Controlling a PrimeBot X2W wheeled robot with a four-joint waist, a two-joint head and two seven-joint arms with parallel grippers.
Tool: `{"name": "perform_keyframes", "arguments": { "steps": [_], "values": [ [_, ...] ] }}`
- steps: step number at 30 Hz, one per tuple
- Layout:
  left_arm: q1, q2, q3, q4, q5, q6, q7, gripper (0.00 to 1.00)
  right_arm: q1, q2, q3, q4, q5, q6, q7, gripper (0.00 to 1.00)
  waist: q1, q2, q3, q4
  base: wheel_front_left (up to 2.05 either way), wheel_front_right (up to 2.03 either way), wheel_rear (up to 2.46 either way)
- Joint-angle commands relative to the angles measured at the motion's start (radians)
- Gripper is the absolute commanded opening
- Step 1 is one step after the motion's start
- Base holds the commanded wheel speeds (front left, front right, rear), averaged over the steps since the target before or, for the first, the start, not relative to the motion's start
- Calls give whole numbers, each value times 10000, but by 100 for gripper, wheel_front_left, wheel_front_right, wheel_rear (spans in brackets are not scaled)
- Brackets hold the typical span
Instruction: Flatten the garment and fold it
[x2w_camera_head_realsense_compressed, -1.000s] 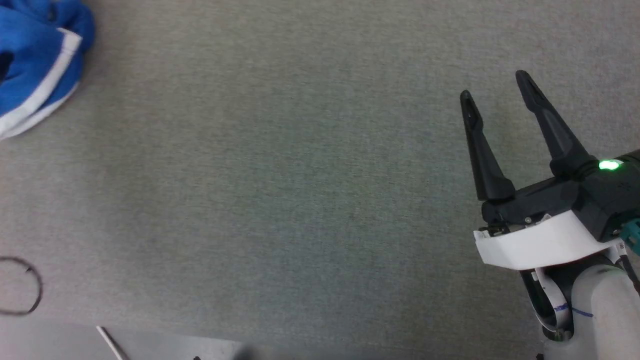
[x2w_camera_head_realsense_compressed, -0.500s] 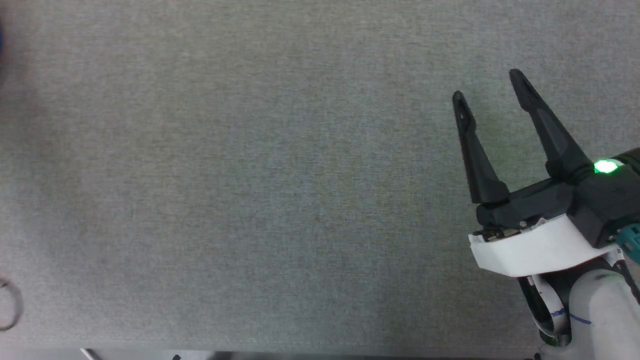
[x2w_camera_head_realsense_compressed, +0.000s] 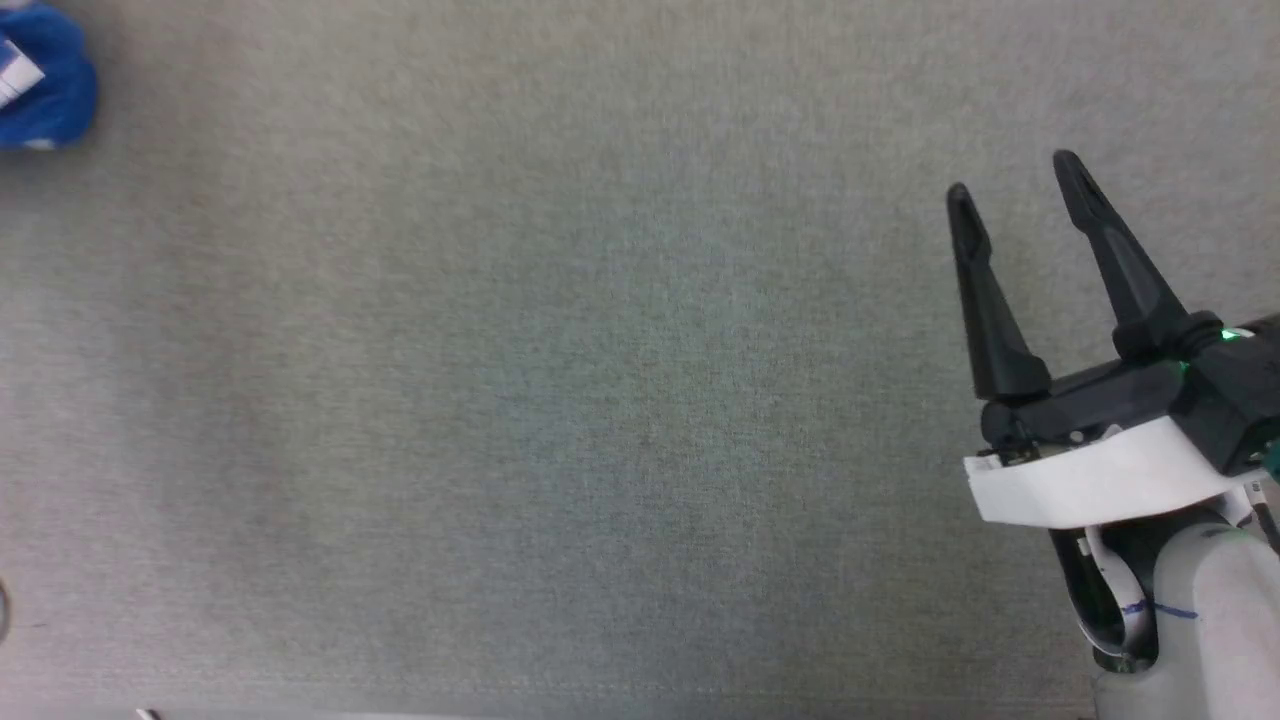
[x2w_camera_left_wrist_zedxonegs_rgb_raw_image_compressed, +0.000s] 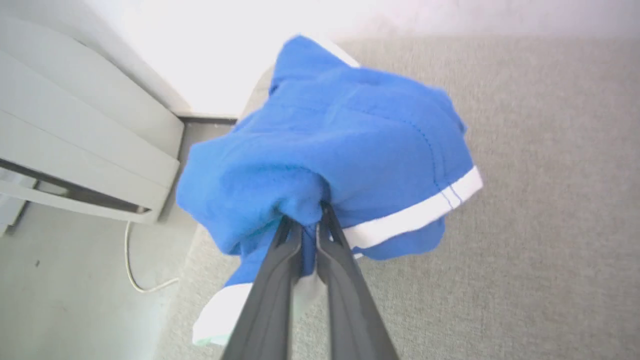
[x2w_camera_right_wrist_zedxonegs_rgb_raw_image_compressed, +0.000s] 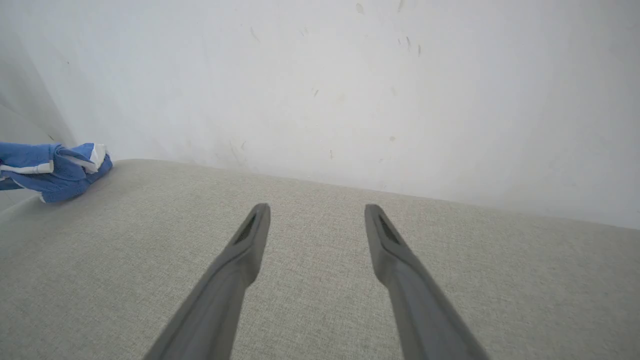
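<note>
Garment (x2w_camera_left_wrist_zedxonegs_rgb_raw_image_compressed: 350, 140) fabric, bright blue with white trim bands, is bunched into a loose lump around the tips of the left gripper (x2w_camera_left_wrist_zedxonegs_rgb_raw_image_compressed: 310, 235). In the left wrist view the two dark fingers (x2w_camera_left_wrist_zedxonegs_rgb_raw_image_compressed: 270, 300) stand almost together, pinching a fold of the blue cloth between their tips. The rest of the cloth billows out beyond and to both sides of them. One white band (x2w_camera_left_wrist_zedxonegs_rgb_raw_image_compressed: 415, 215) runs across just to the right of the fingertips, and another white edge hangs below on the left, beside the left finger. Past the bundle lies a grey woven surface (x2w_camera_left_wrist_zedxonegs_rgb_raw_image_compressed: 525, 250). To the left of the fingers are a pale cabinet (x2w_camera_left_wrist_zedxonegs_rgb_raw_image_compressed: 75, 150) and a thin cable (x2w_camera_left_wrist_zedxonegs_rgb_raw_image_compressed: 132, 270) on the floor.

The right gripper (x2w_camera_head_realsense_compressed: 1012, 175) holds nothing. Its fingers (x2w_camera_head_realsense_compressed: 990, 300) are spread wide over the bare grey surface (x2w_camera_head_realsense_compressed: 560, 400), with a green light (x2w_camera_head_realsense_compressed: 1235, 335) glowing at their base and a white collar (x2w_camera_head_realsense_compressed: 1090, 485) just behind it. In the head view the garment (x2w_camera_head_realsense_compressed: 45, 95) is a small blue patch well apart from these fingers, far off to their left at the upper corner.

In the right wrist view the right gripper (x2w_camera_right_wrist_zedxonegs_rgb_raw_image_compressed: 317, 207) again shows its fingers wide apart, pointing toward a white wall (x2w_camera_right_wrist_zedxonegs_rgb_raw_image_compressed: 350, 75). The garment (x2w_camera_right_wrist_zedxonegs_rgb_raw_image_compressed: 55, 170) sits crumpled far to the left of the fingertips, at the edge of the surface (x2w_camera_right_wrist_zedxonegs_rgb_raw_image_compressed: 320, 300). Whether it rests on the surface or hangs just above it cannot be told.
</note>
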Motion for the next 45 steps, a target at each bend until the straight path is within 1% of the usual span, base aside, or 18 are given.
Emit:
{"name": "perform_keyframes", "arguments": {
  "steps": [1, 5, 7, 10, 13, 16, 20, 23, 25, 28, 32, 34, 36, 38, 41, 43, 44, 45],
  "values": [
    [-225, 25, -68, 23, 267, 145, -686, 0, 113, -5, -151, 191, 194, -9, -148, 100, -2, -1, -1078, 203, 0, 0, 0],
    [-585, -71, -300, 88, 823, 314, -2302, 0, 341, -5, -402, 649, 428, -9, -325, 100, -2, -1, -1930, 291, 0, 0, 0],
    [-741, -79, -496, 68, 1228, 486, -3117, 0, 474, -5, -494, 846, 534, -9, -359, 100, -2, -1, -2327, 310, 0, 0, 0],
    [-931, -233, -765, -5, 1597, 566, -4140, 0, 713, -5, -643, 1053, 645, -9, -363, 100, -2, -1, -2859, 308, 0, 0, 0],
    [-1006, -428, -987, -181, 1714, 419, -4846, 0, 981, -5, -853, 1165, 669, -9, -349, 100, -2, -1, -3302, 223, 0, 0, 0],
    [-957, -672, -1210, -494, 1648, 121, -5145, 0, 1309, -5, -1152, 1204, 610, -9, -337, 100, -2, -1, -3722, 110, 0, 0, 0],
    [-700, -1234, -1441, -1281, 1425, 71, -5026, 0, 1704, -5, -1408, 1128, 529, -9, -281, 100, -2, -1, -4125, -123, 0, 0, 0],
    [-208, -1891, -1683, -2172, 1105, 170, -4491, 0, 1966, -5, -1466, 1010, 425, -9, -181, 100, -2, -1, -4386, -357, 0, 0, 0],
    [257, -2386, -1840, -2893, 838, 360, -4006, 0, 2107, -5, -1508, 912, 394, -9, -126, 100, -2, -1, -4495, -545, 0, 0, 0],
    [1183, -3132, -2133, -4078, 519, 841, -3304, 0, 2257, -5, -1456, 825, 388, -9, -59, 100, -2, -1, -4585, -892, 0, 0, 0],
    [2837, -4102, -2650, -5634, 250, 1733, -2565, 0, 2403, -5, -1384, 783, 377, -9, -33, 100, -2, -1, -4516, -1300, 0, 0, 0],
    [3796, -4469, -2940, -6144, 199, 2172, -2349, 0, 2459, -5, -1319, 778, 391, -9, -12, 100, -2, -1, -4417, -1499, 0, 0, 0],
    [4826, -4744, -3255, -6391, 142, 2521, -2200, 0, 2500, -5, -1262, 769, 387, -9, -11, 100, -2, -1, -4296, -1652, 0, 0, 0],
    [5825, -4885, -3569, -6486, 113, 2764, -2122, 0, 2527, -5, -1241, 752, 394, -9, -30, 100, -2, -1, -4159, -1766, 0, 0, 0],
    [7091, -4906, -3953, -6341, 93, 2953, -2126, 0, 2533, -5, -1213, 768, 379, -9, -45, 100, -2, -1, -4040, -1848, 0, 0, 0],
    [7659, -4826, -4199, -6175, 103, 2935, -2088, 0, 2528, -5, -1210, 764, 364, -9, -34, 100, -2, -1, -3978, -1843, 0, 0, 0],
    [7816, -4768, -4262, -6124, 166, 2927, -2194, 49, 2521, -5, -1189, 766, 332, -9, -6, 100, -2, -1, -3958, -1833, 0, 0, 0],
    [7926, -4723, -4325, -6076, 217, 2906, -2272, 100, 2513, -5, -1198, 759, 312, -9, 8, 100, -2, -1, -3948, -1795, 0, 0, 0]
  ]
}}
